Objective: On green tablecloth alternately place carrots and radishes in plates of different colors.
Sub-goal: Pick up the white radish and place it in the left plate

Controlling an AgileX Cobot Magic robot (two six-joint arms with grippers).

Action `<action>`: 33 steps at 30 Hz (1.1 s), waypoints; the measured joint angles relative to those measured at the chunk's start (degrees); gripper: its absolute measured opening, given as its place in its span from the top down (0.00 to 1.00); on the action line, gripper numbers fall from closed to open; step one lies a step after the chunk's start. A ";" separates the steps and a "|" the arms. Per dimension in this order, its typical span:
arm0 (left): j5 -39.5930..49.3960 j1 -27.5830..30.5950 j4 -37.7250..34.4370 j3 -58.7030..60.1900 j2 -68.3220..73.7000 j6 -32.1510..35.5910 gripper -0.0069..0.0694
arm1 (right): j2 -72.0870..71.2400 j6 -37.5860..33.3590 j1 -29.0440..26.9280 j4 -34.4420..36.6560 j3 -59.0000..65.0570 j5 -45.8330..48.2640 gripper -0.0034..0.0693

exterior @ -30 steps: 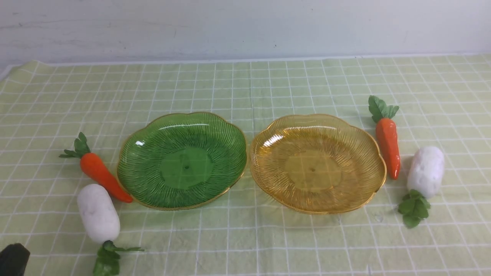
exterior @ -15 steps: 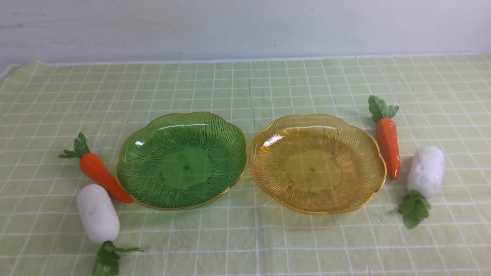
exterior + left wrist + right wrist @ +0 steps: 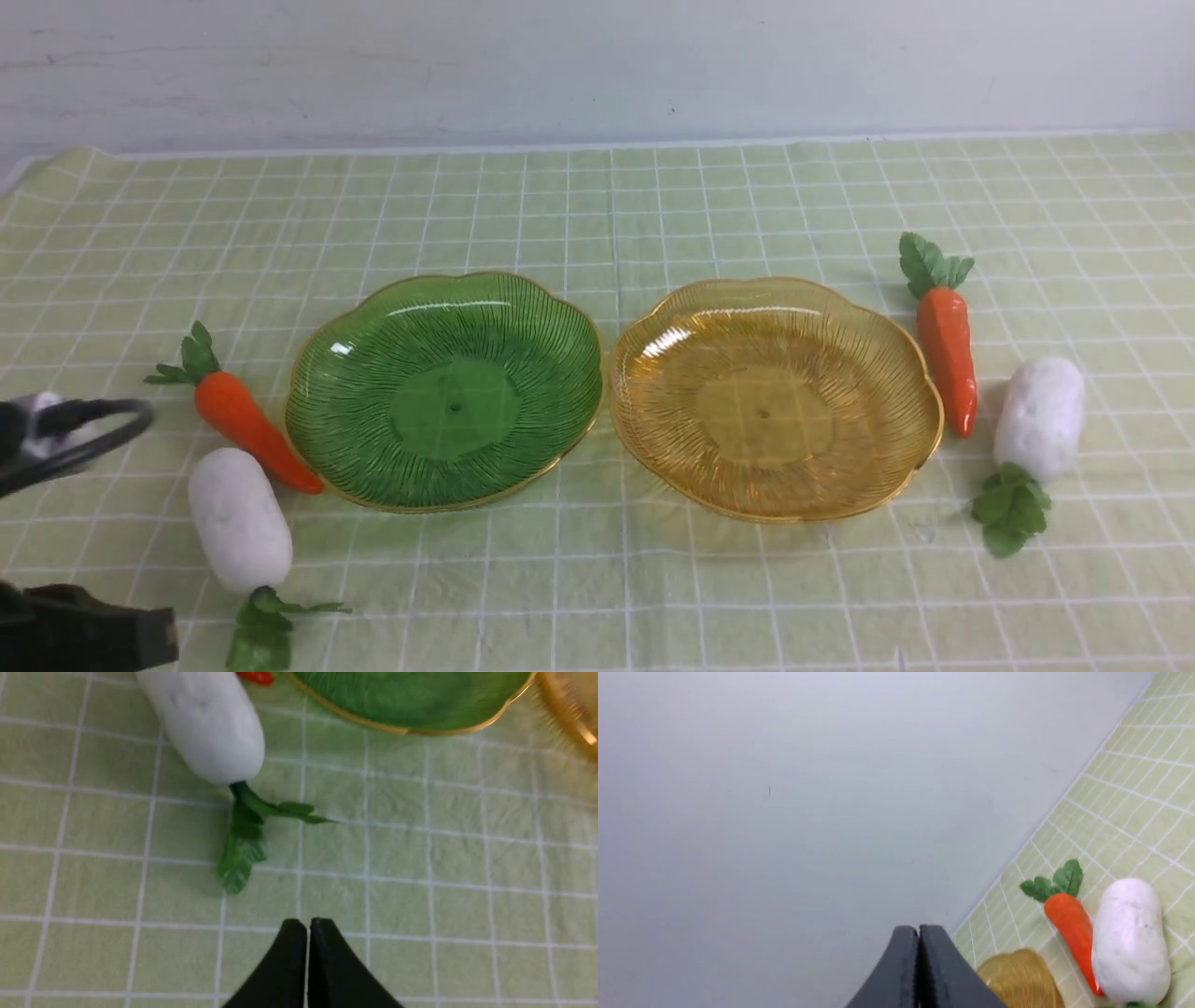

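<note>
- On the tablecloth [image 3: 597,215] we see the left plate [image 3: 443,392] and right plate [image 3: 775,401] side by side.
- The left carrot [image 3: 247,429] lies against the left plate's left rim, the left radish [image 3: 240,518] nearer us.
- The right carrot [image 3: 948,359] lies just right of the right plate, the right radish [image 3: 1039,417] nearer us.

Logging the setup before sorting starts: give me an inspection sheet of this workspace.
surface: green tablecloth, white grid, slightly wrinkled.
job's things: green plate and amber plate side by side, both empty; left carrot and left radish beside the green plate; right carrot and right radish beside the amber plate.
clutter: nothing seen.
grippers: left gripper jaws shut, empty, near the left radish's leaves; right gripper jaws shut, empty.
cables: black cable loop at the front view's left edge.
surroundings: pale wall behind the cloth.
</note>
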 joint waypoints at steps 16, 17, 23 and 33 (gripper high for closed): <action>-0.80 7.97 -3.41 -18.80 33.26 4.58 0.89 | 42.53 -19.48 0.56 -23.47 -40.43 45.00 0.97; -0.80 7.97 -3.41 -19.53 34.83 5.30 0.85 | 43.80 -19.76 0.56 -23.61 -40.60 44.59 0.97; -2.43 7.97 -1.38 -20.96 41.81 5.95 0.52 | 51.08 -20.04 0.56 -24.41 -40.80 43.26 0.97; -8.64 7.97 -2.34 -21.20 52.10 5.89 0.03 | 69.04 -12.88 -8.69 -27.62 -48.69 42.23 0.97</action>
